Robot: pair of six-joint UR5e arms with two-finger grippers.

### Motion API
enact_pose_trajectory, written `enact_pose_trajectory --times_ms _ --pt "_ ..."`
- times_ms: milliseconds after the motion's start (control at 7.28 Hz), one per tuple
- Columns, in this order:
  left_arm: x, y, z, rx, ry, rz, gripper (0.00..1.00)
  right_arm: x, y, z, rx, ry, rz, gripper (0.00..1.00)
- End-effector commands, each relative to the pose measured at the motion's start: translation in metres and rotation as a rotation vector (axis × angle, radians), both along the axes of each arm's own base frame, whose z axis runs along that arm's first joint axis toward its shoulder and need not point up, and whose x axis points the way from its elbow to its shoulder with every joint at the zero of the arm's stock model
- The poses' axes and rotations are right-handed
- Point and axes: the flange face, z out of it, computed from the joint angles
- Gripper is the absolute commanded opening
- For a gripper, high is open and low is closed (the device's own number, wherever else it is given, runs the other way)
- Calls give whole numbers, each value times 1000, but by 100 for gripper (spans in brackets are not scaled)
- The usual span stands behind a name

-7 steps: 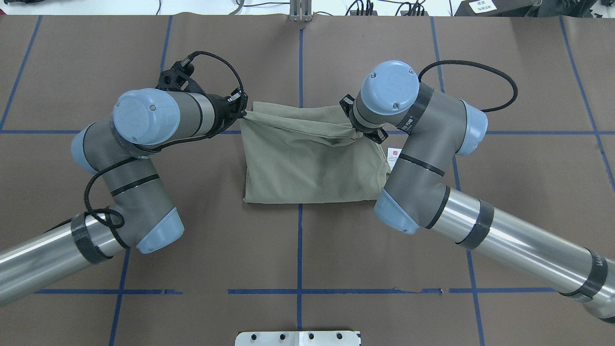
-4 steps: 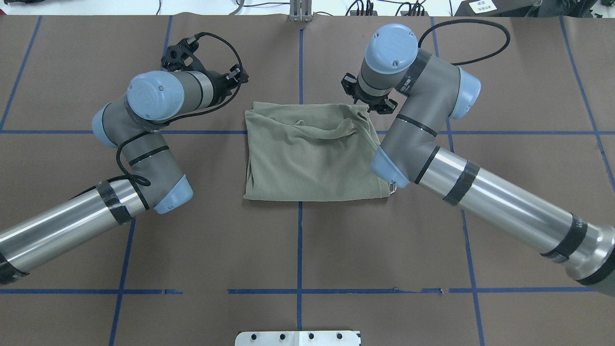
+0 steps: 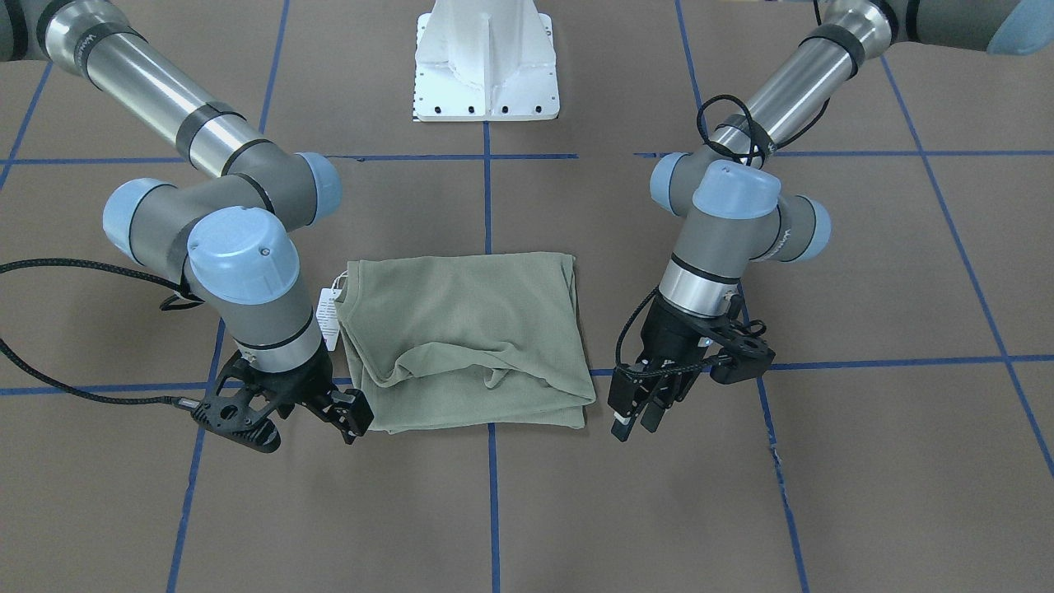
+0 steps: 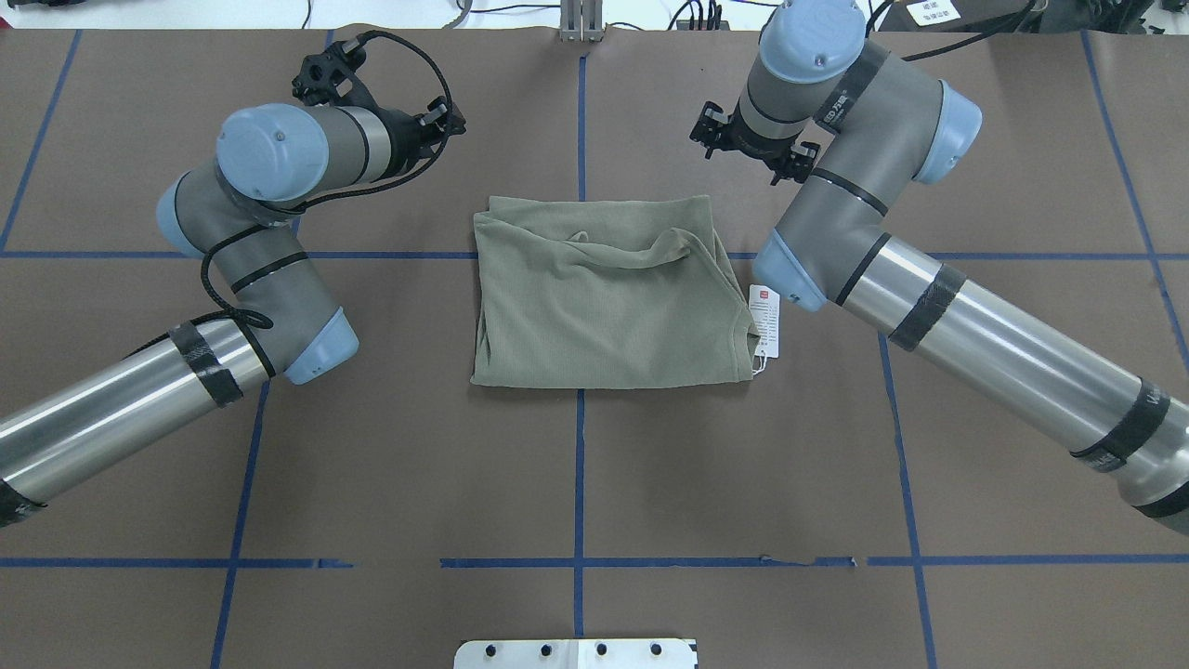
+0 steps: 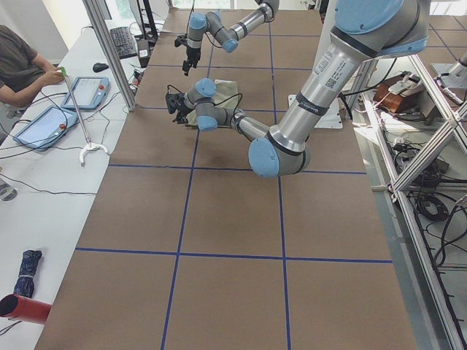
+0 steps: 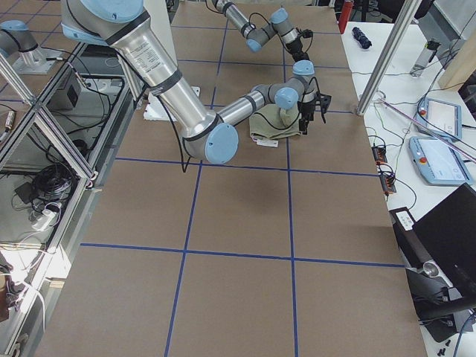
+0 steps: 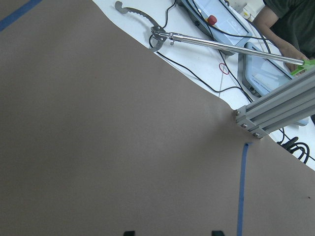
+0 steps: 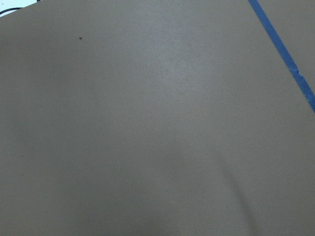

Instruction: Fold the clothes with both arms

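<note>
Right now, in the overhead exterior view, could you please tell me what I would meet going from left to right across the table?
left gripper → shirt → hang tag. The right gripper is further up the view, in line with the shirt's right edge and the tag, so it is left out.

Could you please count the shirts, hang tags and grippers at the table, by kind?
Shirt: 1
Tag: 1
Grippers: 2, the left gripper and the right gripper
Total: 4
</note>
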Motion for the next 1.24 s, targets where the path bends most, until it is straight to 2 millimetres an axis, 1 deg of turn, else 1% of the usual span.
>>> enact_pose_trajectory --times_ms 0,137,275,412,549,687,824,962,1099 --pt "-53 9 -5 50 18 69 55 -25 44 -18 -24 -63 9 11" --pt "-66 5 -3 45 25 82 55 -42 69 -30 -20 -87 -14 0" --pt "-80 -1 -3 39 34 93 55 -61 93 -40 9 -91 -35 0" --pt "-83 -1 0 34 35 97 55 -86 121 -47 31 -83 -55 0" --pt "-83 -1 1 32 33 97 55 -100 139 -52 18 -96 -59 0" --pt "-83 -1 1 32 33 97 55 -117 154 -50 37 -76 -62 0" --pt "-84 -1 2 31 32 95 55 -125 160 -50 45 -69 -67 0" --pt "-84 -1 2 29 33 95 55 -121 149 -49 49 -62 -56 0" --pt "-85 0 1 32 34 93 55 -129 115 -49 43 -29 -28 0"
